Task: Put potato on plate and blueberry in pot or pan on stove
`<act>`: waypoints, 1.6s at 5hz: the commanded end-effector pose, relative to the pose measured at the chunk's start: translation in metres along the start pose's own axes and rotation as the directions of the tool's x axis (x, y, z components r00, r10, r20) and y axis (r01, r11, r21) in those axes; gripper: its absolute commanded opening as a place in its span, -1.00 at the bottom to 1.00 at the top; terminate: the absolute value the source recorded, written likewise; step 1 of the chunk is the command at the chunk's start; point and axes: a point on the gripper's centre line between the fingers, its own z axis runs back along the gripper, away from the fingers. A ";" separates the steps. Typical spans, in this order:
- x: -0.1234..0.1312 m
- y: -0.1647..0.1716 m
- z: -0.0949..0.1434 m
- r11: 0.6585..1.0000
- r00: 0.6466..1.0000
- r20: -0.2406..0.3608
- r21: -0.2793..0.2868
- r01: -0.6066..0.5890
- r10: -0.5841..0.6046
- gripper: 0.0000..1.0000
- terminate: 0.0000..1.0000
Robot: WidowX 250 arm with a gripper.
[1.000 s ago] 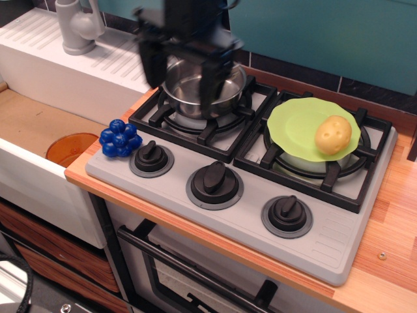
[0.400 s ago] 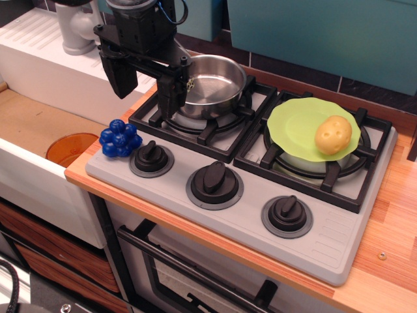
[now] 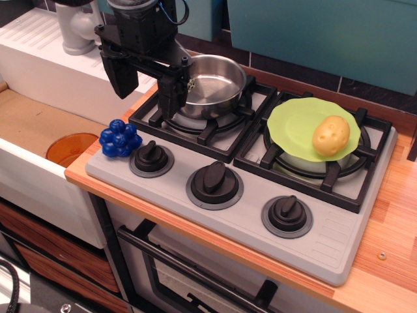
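The yellow-tan potato [image 3: 331, 135] lies on the lime-green plate [image 3: 298, 124], which rests on the right burner grate of the grey stove [image 3: 326, 241]. The blue blueberry cluster [image 3: 119, 137] sits on the stove's front left corner, beside the left knob. The shiny steel pot [image 3: 212, 85] stands empty on the left burner. My black gripper [image 3: 146, 88] hangs open and empty above the stove's left edge, left of the pot and behind the blueberry, its two fingers pointing down.
An orange round dish [image 3: 71, 149] lies in the sink basin at the left. A grey tap [image 3: 75, 26] stands on the white drainer behind it. Three black knobs [image 3: 214, 177] line the stove front. Wooden counter [image 3: 391, 215] runs along the right.
My gripper moved left from above the pot to the stove's left edge, then held nearly still. The potato has shifted slightly on the plate.
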 end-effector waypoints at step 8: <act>-0.001 0.059 -0.055 0.993 0.968 0.239 0.111 0.045 -0.070 1.00 -1.00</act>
